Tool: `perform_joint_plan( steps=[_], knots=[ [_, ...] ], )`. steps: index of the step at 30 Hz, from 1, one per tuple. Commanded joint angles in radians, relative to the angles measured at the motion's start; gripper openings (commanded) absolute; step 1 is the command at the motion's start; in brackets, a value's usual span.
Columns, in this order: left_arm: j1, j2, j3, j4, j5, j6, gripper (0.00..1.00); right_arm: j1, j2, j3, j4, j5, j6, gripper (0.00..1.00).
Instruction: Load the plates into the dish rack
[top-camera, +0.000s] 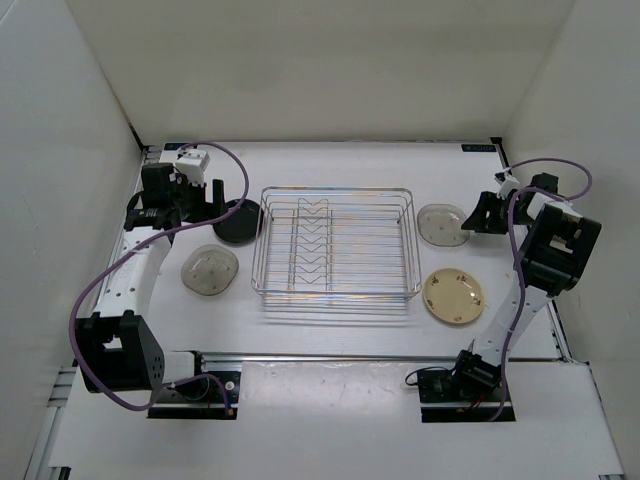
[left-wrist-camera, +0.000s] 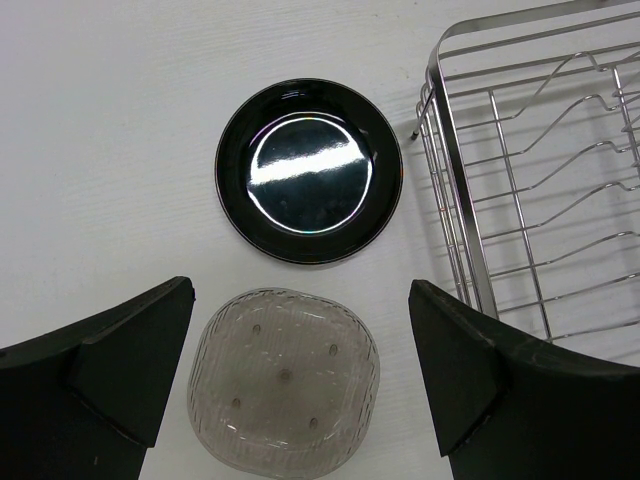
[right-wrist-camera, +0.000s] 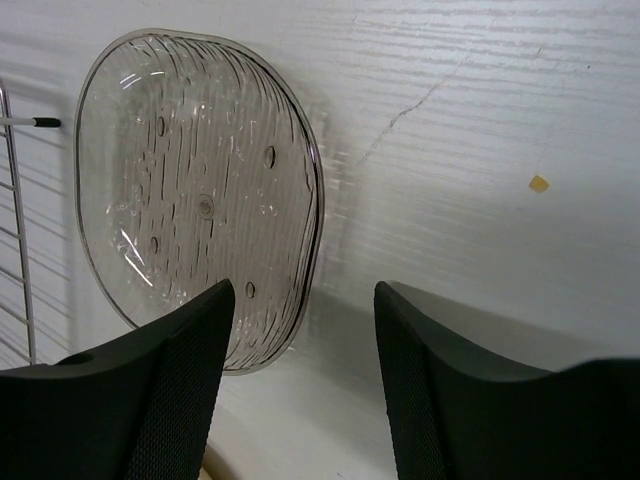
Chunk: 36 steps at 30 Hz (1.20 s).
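Observation:
The chrome wire dish rack stands mid-table with no plates in it. A glossy black plate and a clear glass plate lie left of it. A second clear glass plate and a cream speckled plate lie right of it. No white plate is in view. My left gripper is open and empty above the black plate and the glass plate. My right gripper is open and empty, low beside the right glass plate, its left finger over the rim.
White walls enclose the table on the left, back and right. The rack's corner is close to the right of the black plate. A rack wire shows left of the right glass plate. The arm bases sit on a rail at the near edge.

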Motion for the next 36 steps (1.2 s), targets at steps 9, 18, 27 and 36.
perform_joint_plan(
  steps=[9, 18, 27, 36],
  knots=[
    [0.001, -0.053, -0.012, 0.013, 0.025, -0.006, 1.00, -0.005, 0.021, 0.055, -0.065, -0.028, -0.033, 0.50],
    [0.010, -0.053, -0.012, 0.013, 0.035, -0.006, 1.00, 0.004, 0.040, 0.075, -0.083, -0.028, -0.043, 0.45],
    [0.010, -0.062, -0.012, 0.013, 0.035, -0.006, 1.00, 0.024, 0.059, 0.095, -0.101, -0.008, -0.052, 0.45],
    [0.010, -0.062, -0.021, 0.013, 0.035, -0.006, 1.00, 0.054, 0.087, 0.114, -0.120, 0.001, -0.052, 0.25]
  ],
)
